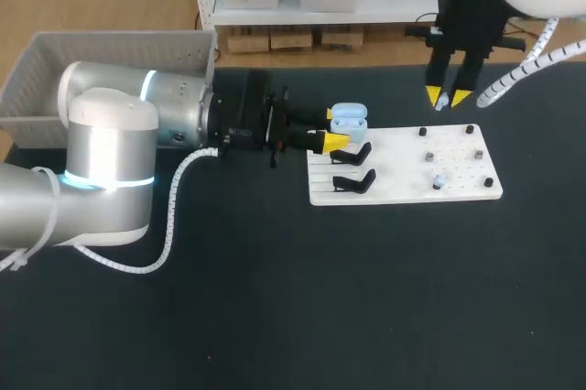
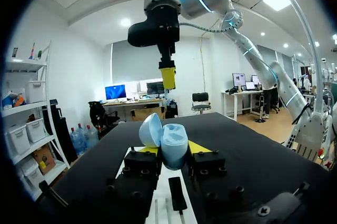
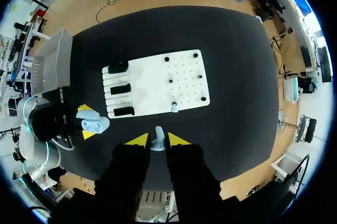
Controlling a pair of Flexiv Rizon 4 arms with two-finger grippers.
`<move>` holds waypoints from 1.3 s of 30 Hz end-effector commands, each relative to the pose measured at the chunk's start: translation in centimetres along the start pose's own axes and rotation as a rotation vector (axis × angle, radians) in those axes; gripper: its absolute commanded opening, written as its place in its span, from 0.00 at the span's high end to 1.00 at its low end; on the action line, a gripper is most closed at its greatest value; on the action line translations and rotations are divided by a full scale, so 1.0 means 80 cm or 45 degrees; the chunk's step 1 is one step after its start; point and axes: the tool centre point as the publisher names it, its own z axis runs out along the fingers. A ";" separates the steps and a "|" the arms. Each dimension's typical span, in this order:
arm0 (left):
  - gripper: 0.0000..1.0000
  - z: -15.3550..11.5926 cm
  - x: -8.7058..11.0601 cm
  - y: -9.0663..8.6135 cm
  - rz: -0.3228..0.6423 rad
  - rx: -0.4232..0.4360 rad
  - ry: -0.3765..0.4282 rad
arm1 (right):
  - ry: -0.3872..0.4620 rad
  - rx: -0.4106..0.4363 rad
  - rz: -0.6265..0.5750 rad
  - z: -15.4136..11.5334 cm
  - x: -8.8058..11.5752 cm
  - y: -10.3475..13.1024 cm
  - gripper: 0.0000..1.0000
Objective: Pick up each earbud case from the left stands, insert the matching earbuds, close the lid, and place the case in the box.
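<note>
The left gripper (image 1: 332, 128) is clamping the pale blue case (image 2: 174, 148) between its yellow tips, one on each side, fingers only as far apart as the case is wide. The case is held up just off the white board's (image 1: 403, 190) left end, right by the black stands (image 1: 353, 153).

The right gripper (image 1: 449, 97) is hanging well apart from it, past the board's far edge. Its fingers are nearly together and pinching a small pale earbud (image 3: 158, 142).

The left wrist view is giving the good stuff: the case lid is standing open, tipped back, with the hollow inside facing up, and the right gripper is showing up ahead of the case and higher. You're getting the open lid from overhead too.

The right wrist view is looking straight down, showing three stands in a row, another earbud (image 3: 174, 108) sitting on the board's edge nearest the gripper, and the grey box (image 3: 50, 63) beyond the left arm. The overhead view is barely catching the held earbud.
</note>
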 end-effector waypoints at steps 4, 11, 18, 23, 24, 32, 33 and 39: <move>1.00 0.000 0.001 -0.001 0.004 -0.006 -0.003 | -0.010 -0.003 0.002 0.001 0.003 -0.002 1.00; 1.00 0.000 0.001 -0.001 0.004 -0.006 -0.003 | -0.090 0.100 0.040 -0.001 0.014 0.038 1.00; 1.00 0.000 0.001 -0.001 0.004 -0.006 -0.003 | -0.087 0.236 0.286 0.003 0.022 0.063 1.00; 1.00 0.000 0.001 -0.001 0.004 -0.006 -0.003 | -0.073 0.260 0.437 0.003 0.021 0.071 1.00; 1.00 0.000 0.001 -0.001 0.004 -0.006 -0.003 | -0.059 0.238 0.456 0.004 0.022 0.074 1.00; 1.00 0.000 0.001 -0.001 0.004 -0.006 -0.003 | 0.014 0.121 0.534 0.007 0.031 0.087 1.00; 1.00 0.000 0.001 -0.001 0.004 -0.006 -0.003 | 0.014 0.121 0.534 0.007 0.031 0.087 1.00; 1.00 0.000 0.001 -0.001 0.004 -0.006 -0.003 | 0.014 0.121 0.534 0.007 0.031 0.087 1.00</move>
